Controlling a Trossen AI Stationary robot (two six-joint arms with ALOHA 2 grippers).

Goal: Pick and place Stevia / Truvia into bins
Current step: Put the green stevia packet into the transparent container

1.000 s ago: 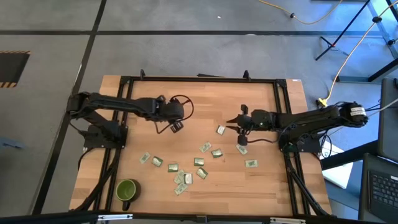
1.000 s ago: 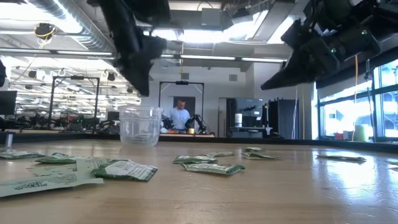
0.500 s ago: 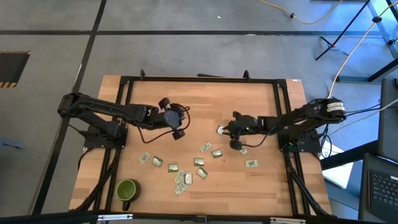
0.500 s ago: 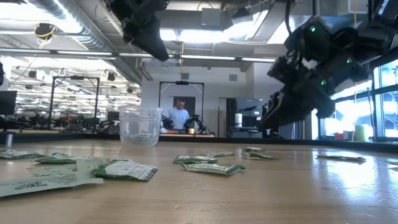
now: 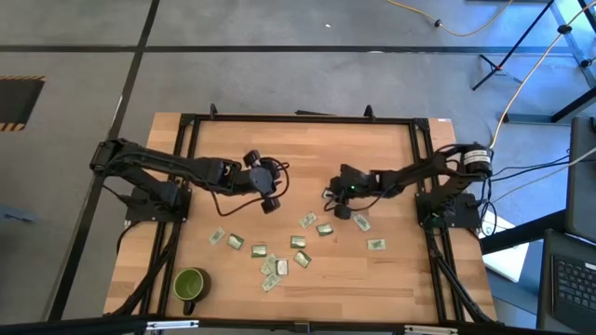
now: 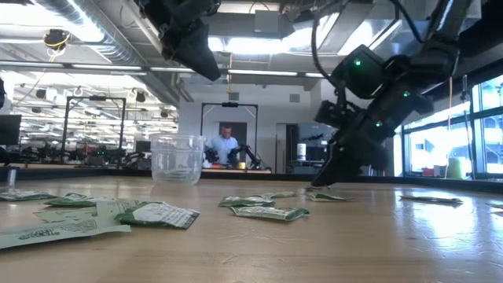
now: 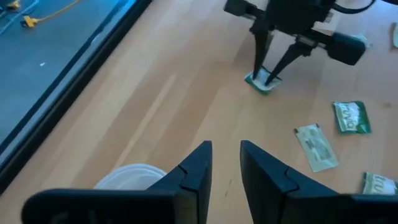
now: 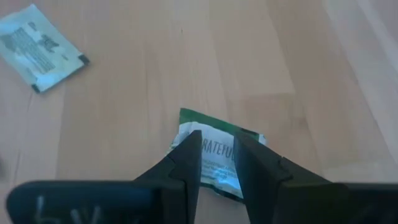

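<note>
Right end effector [image 8: 217, 163] is down at the bench [image 5: 372, 149], fingers a narrow gap apart and straddling one green-and-white sachet [image 8: 217, 158] that lies flat on the wood; in the left wrist view the two tips [image 7: 267, 62] come down on either side of that packet [image 7: 261, 81], w/ the packet on the bench between them, not lifted. Whether the pads actually press it is hard to say from these angles, prob. just touching. A second sachet [image 8: 40, 46] lies apart from it on bare wood. In the high view the right end effector [image 5: 337, 200] sits near bench centre, arm stretching back to its base at the right edge. Left end effector [image 7: 225, 163] is up off the bench, fingers slightly parted w/ nothing between them, hovering beside the clear cup [image 7: 127, 177], whose rim shows just next to one finger. In the low view the cup [image 6: 177, 157] stands upright on the bench w/ the left end effector [image 6: 196, 55] above it. Rest of the sachets [image 5: 279, 247] are scattered flat across the near half of the bench, none seen in the cup. A green mug [image 5: 190, 284] stands at the near left corner. A person [image 6: 226, 145] stands far off in the room behind.
</note>
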